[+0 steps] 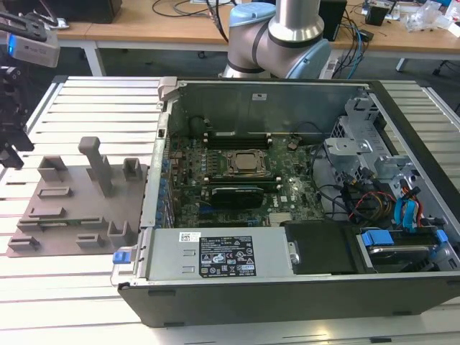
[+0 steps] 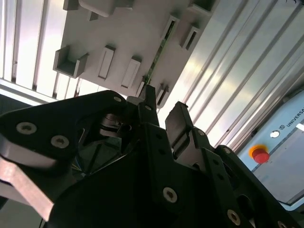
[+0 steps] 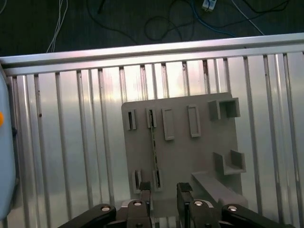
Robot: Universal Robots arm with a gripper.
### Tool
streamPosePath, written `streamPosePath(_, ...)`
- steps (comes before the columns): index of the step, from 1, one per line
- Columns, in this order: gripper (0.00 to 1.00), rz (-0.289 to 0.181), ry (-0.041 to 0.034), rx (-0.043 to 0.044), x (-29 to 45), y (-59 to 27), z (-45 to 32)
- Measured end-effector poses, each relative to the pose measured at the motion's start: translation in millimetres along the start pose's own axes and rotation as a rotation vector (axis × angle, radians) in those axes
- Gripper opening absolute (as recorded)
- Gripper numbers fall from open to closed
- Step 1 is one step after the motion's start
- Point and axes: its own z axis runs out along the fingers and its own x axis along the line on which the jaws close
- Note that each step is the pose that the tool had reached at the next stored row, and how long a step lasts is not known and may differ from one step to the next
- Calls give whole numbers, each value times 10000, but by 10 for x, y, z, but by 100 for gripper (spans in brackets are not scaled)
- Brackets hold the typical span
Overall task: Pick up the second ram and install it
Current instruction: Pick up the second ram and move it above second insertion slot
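The thin green ram stick is stood edge-up in a grey plastic holder, graspable by the black end effector, parted and empty.

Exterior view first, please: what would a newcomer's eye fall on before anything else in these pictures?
The open computer case, its green motherboard laid bare, dominates the exterior view's middle and right. On the exterior view's left lies a grey holder plate; in the first wrist view the gripper hangs open over it, near the thin second ram standing on edge in its slots.
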Motion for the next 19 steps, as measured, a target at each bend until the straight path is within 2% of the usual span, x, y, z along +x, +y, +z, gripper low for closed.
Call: streamPosePath(19,36,0,0,0,4,-5,202)
